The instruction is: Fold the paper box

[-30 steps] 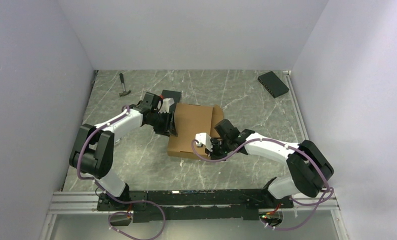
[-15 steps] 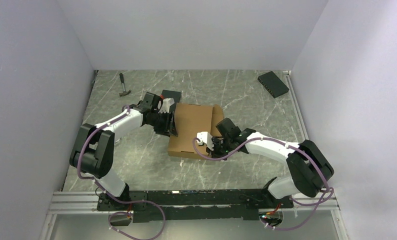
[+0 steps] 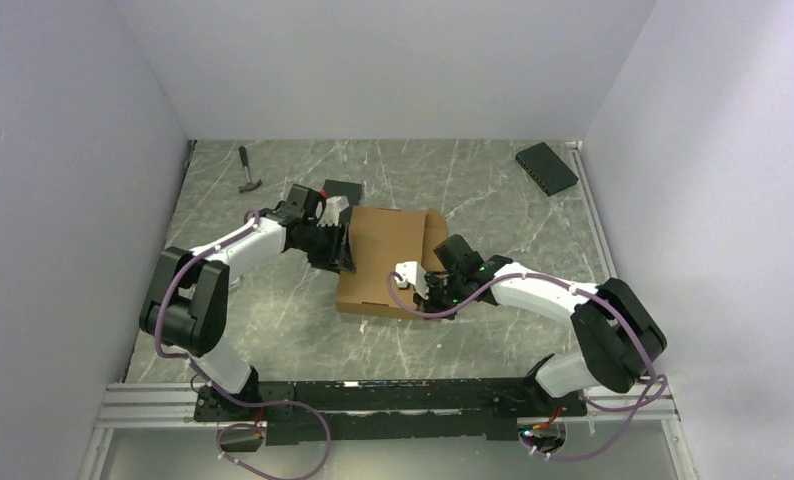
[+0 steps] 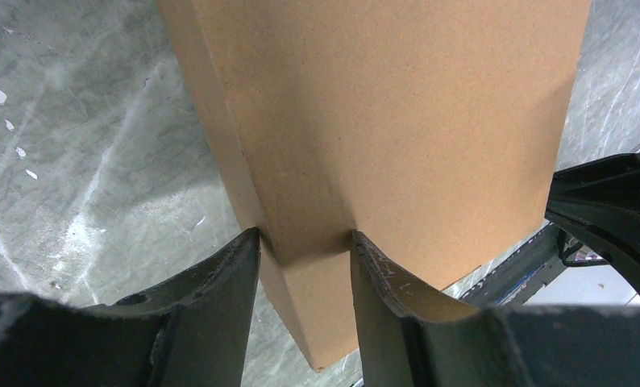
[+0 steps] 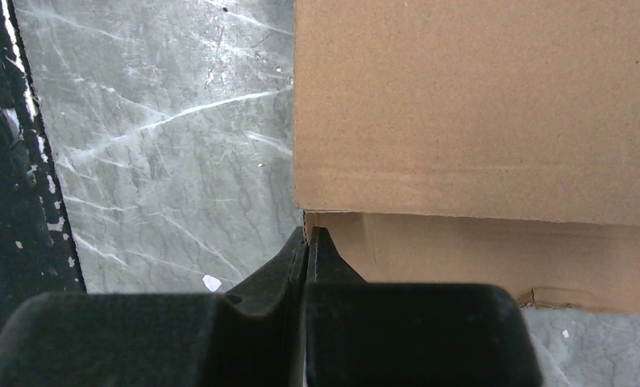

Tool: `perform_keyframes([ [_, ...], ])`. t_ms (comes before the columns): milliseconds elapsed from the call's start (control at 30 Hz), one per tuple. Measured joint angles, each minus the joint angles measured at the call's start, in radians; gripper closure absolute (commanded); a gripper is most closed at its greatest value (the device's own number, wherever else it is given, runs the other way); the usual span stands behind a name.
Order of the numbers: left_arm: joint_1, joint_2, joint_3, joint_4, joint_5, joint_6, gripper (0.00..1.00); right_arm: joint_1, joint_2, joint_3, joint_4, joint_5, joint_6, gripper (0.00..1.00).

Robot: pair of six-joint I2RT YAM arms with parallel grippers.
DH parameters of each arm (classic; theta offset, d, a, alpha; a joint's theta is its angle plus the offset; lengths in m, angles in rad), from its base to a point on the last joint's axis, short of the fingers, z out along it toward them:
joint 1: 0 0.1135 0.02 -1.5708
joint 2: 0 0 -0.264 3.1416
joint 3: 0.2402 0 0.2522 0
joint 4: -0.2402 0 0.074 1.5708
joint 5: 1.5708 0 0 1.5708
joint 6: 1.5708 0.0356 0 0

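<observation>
Both sides of the box (image 3: 383,250), lying mid-frame on the bench (image 3: 493,190), are engaged. Its left wall is clamped by the left tool (image 4: 305,242), seemingly so that it is kept from sliding, while the right tool (image 5: 307,235), closed on the box's thin cardboard edge, is set tip-first at the seam under the lid's near edge, probably to press it home. Since a second ago the right tool has barely moved; the box and left tool are unmoved.
</observation>
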Motion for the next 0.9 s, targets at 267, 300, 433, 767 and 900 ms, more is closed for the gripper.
perform_keyframes([
  [267, 0.0, 0.002, 0.002, -0.002, 0.002, 0.0, 0.52, -0.009, 0.002, 0.0, 0.001, -0.004, 0.008, 1.0],
  [300, 0.0, 0.003, 0.003, -0.002, 0.002, 0.0, 0.52, -0.01, 0.004, 0.0, 0.002, -0.005, 0.012, 1.0],
  [433, 0.0, 0.006, 0.004, -0.003, 0.004, 0.0, 0.52, -0.014, 0.011, 0.004, 0.002, -0.01, 0.027, 1.0],
  [767, 0.001, 0.011, 0.008, -0.005, 0.011, 0.0, 0.52, -0.016, 0.016, 0.017, -0.014, -0.013, 0.043, 1.0],
  [900, 0.002, 0.014, 0.009, -0.003, 0.019, 0.0, 0.52, -0.008, 0.016, 0.027, -0.032, -0.009, 0.043, 1.0],
])
